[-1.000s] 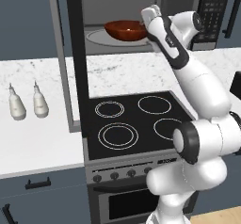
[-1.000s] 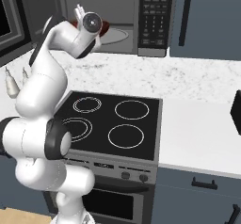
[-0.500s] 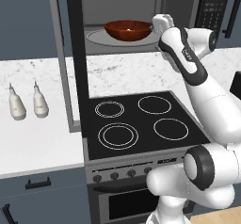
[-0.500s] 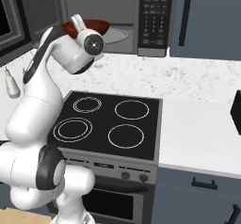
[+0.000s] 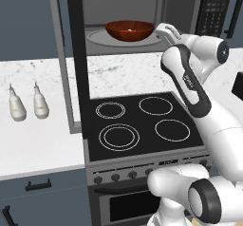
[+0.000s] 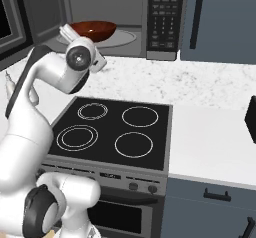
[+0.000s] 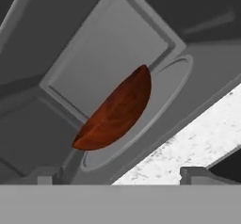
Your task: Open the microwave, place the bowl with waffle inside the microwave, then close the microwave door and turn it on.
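One step done — bowl point(image 5: 129, 30) sits on the turntable inside the microwave point(image 6: 120, 19); pincer point(image 5: 163, 30), wide open & empty, has backed off — door-closing is prob. next.

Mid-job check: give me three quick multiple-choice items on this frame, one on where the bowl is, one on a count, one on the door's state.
1. Where is the bowl?
A. on the stove
B. on the turntable in the microwave
C. on the counter

2. How many burner rings does the stove show?
A. two
B. four
C. six

3. What state is the microwave door in?
A. swung open
B. shut
C. removed

Answers:
1. B, it sits on the round glass plate inside the microwave.
2. B, four rings show.
3. A, it stands edge-on at the left, the cavity exposed.
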